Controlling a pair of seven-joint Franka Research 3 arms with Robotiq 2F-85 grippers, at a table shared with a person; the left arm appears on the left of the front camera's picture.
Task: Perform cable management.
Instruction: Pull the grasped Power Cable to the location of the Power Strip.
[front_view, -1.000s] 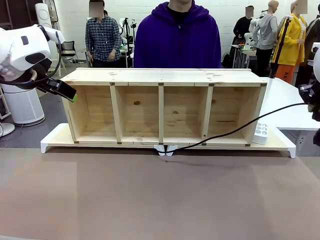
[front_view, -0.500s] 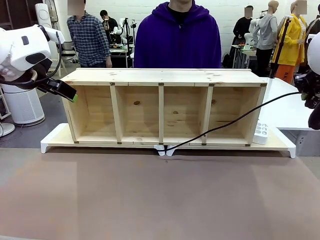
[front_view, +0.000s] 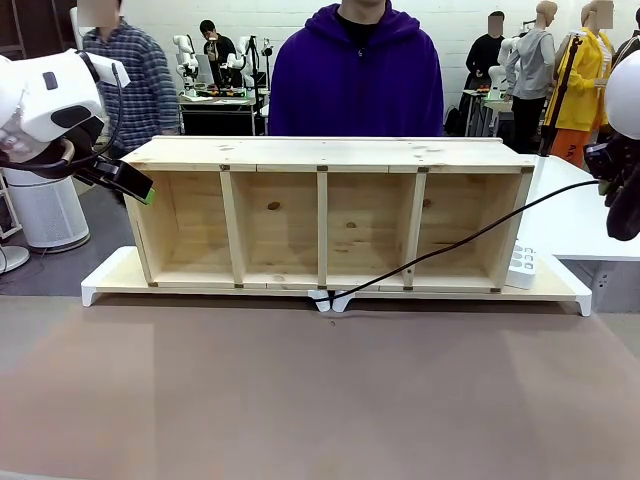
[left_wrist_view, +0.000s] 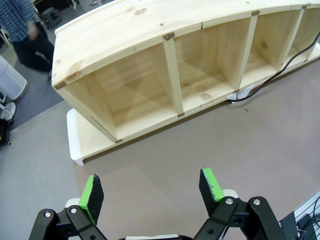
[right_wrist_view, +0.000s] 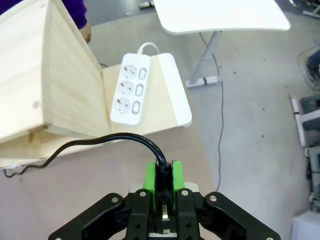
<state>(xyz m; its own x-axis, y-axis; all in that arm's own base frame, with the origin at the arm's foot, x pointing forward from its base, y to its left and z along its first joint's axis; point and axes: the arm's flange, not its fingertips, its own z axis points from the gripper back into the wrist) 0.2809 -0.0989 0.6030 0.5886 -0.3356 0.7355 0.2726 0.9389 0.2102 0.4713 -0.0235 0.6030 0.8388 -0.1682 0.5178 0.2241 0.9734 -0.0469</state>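
Left arm (front_view: 45, 100) raised, jaws wide apart; right arm (front_view: 625, 105) raised, jaws clamped.

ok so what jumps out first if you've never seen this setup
A long wooden shelf unit with four open compartments stands across the middle of the scene, a person in a purple hoodie behind it. The cable stretches from the shelf's bottom front edge up to the right, where the right gripper is shut on its end. A white power strip lies by the shelf's right end.
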